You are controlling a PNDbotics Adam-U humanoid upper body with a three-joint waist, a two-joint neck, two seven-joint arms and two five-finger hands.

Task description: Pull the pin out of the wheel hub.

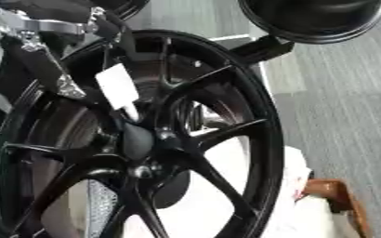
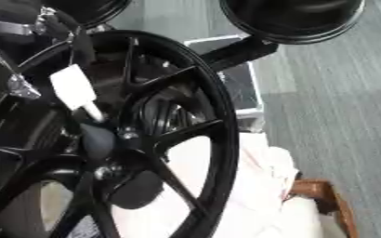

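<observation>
The black wheel [image 1: 137, 139] fills my view, its spokes meeting at the hub [image 1: 137, 142]. A white pin [image 1: 119, 88] sticks up from the hub. My left hand [image 1: 60, 32] is above it at upper left; I cannot tell its fingers' state.

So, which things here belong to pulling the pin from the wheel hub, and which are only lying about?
For the job: black spoked metal wheel; its dark central hub; white flat-headed pin above the hub; robot's left hand, upper left.
Lying about: black round object, top right; white cloth; brown wooden piece; grey metal case.
</observation>
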